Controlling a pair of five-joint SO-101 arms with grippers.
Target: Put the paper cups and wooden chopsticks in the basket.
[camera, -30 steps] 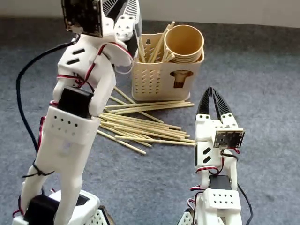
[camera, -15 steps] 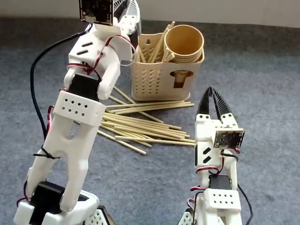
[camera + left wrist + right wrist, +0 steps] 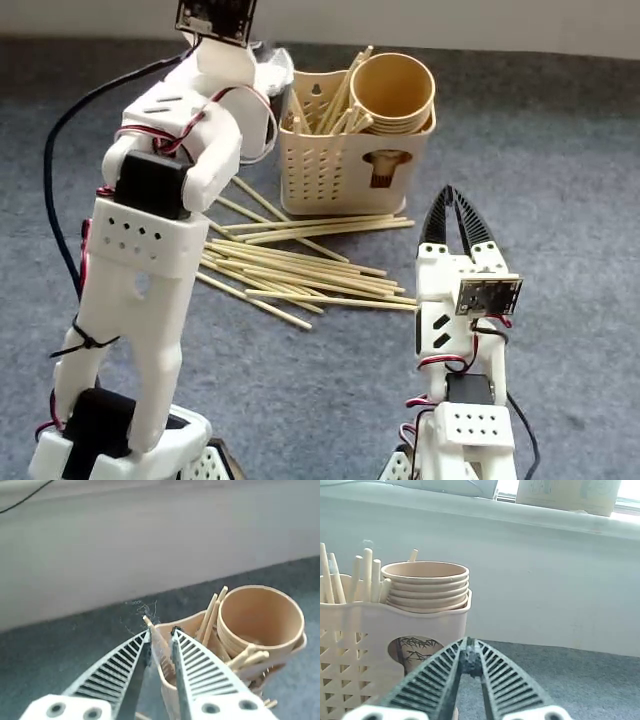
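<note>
A cream slotted basket (image 3: pixel 345 165) stands at the back of the grey carpet and holds a stack of paper cups (image 3: pixel 392 92) and several upright wooden chopsticks (image 3: pixel 325 105). More chopsticks (image 3: pixel 300 265) lie loose in front of it. My left gripper (image 3: pixel 270 62) hangs over the basket's left corner; in the left wrist view the left gripper (image 3: pixel 160 632) is part open around a single chopstick (image 3: pixel 151 629) above the basket (image 3: pixel 189 619), beside the cups (image 3: pixel 260 617). My right gripper (image 3: pixel 455 222) is shut and empty, well above the carpet, right of the loose pile. The right gripper (image 3: pixel 470 656) faces the basket (image 3: pixel 350 645) and cups (image 3: pixel 427 587).
A pale wall (image 3: pixel 545 580) runs close behind the basket. The tall left arm (image 3: pixel 150 250) stands over the left end of the loose pile. Bare carpet (image 3: pixel 560 200) lies to the right of the basket and the right arm.
The left arm has swung and its gripper has dropped lower, toward the basket's left corner. The right arm, basket and loose chopsticks have stayed put.
</note>
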